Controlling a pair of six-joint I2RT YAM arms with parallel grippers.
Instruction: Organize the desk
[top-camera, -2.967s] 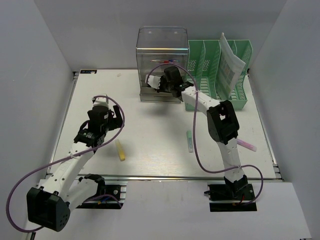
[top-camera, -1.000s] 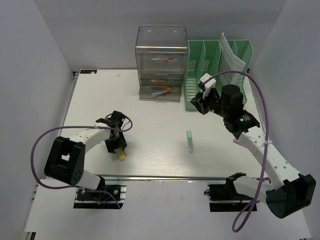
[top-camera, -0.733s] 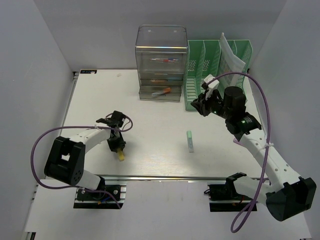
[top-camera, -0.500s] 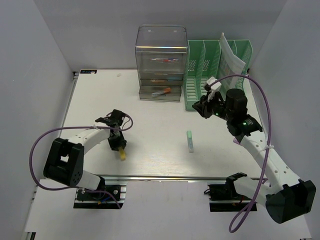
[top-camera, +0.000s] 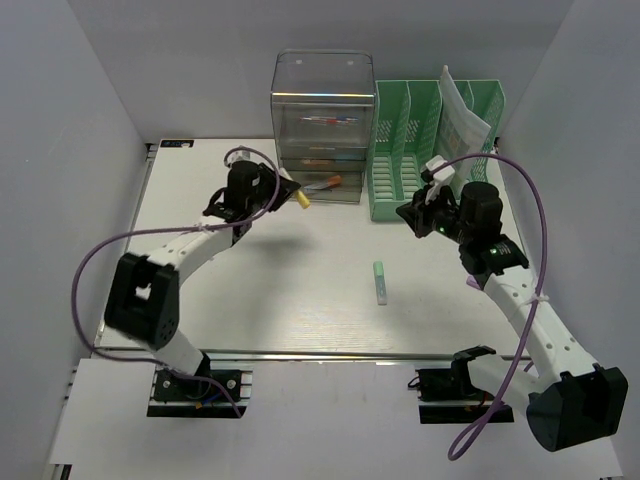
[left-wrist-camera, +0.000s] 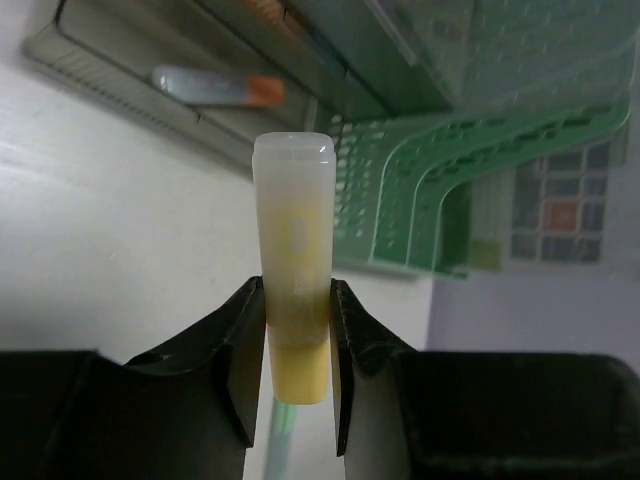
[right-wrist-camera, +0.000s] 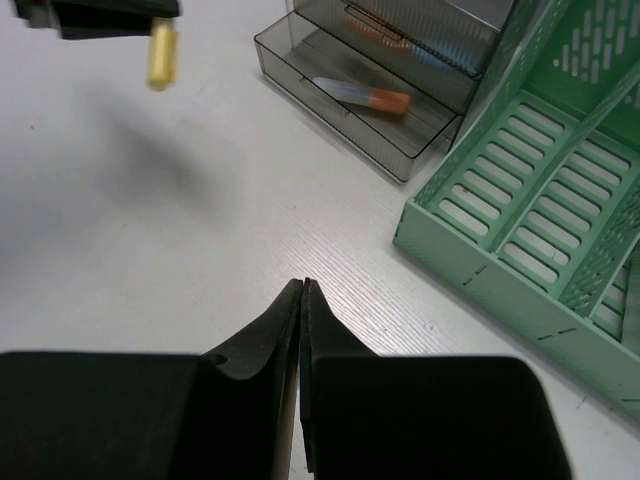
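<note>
The desk is an off-white tabletop. My left gripper is shut on a yellow highlighter and holds it in the air just left of the open bottom drawer of the clear drawer unit. In the left wrist view the highlighter stands upright between the fingers of the left gripper. My right gripper hovers in front of the green file rack; in its wrist view the right gripper is shut with nothing in it.
The clear drawer unit stands at the back, an orange-capped marker in its open drawer. The green file rack beside it holds a paper. A pale green highlighter lies on the desk right of centre.
My left gripper closed on the yellow highlighter, lifted it from the front left of the desk and carried it back to the open drawer. My right gripper shut and moved well to the right and toward the front.
</note>
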